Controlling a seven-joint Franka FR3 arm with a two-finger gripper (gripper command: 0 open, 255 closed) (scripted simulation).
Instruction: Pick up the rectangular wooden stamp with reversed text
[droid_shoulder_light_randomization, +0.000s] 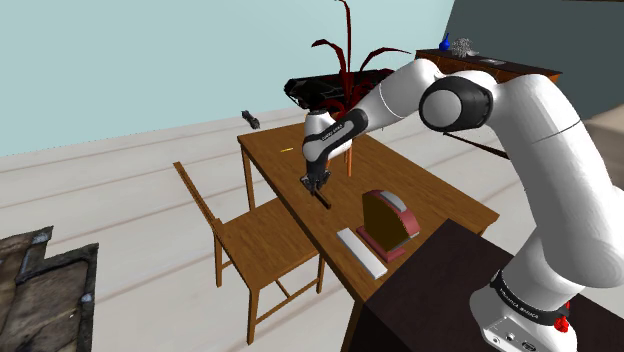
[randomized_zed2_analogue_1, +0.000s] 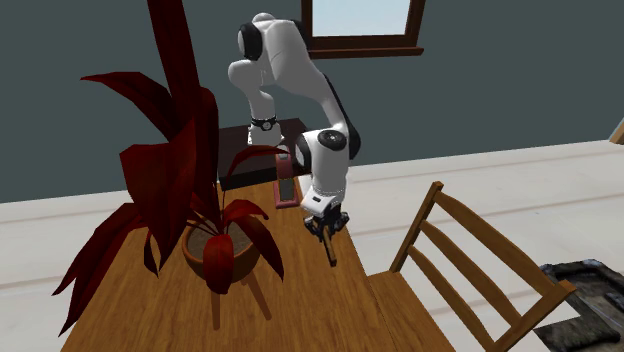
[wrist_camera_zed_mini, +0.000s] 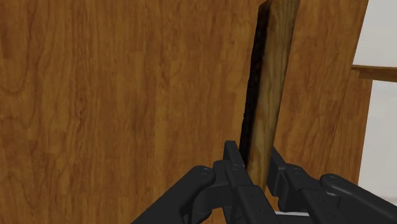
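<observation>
Gripper (wrist_camera_zed_mini: 254, 159) clamps one end of the stamp (wrist_camera_zed_mini: 277, 76), fingers pressed on both faces; the stamp slants above the table (droid_shoulder_light_randomization: 430, 190), near the edge beside the chair (droid_shoulder_light_randomization: 255, 240).

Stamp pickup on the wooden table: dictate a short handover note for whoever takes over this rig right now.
Gripper: shut on the wooden stamp, clasping one end.
Stamp: a long slab with one dark face, over the table near the edge by the chair.
Done: grasp made.
Left: lift it clear. Whether it is off the tabletop cannot be told.
</observation>
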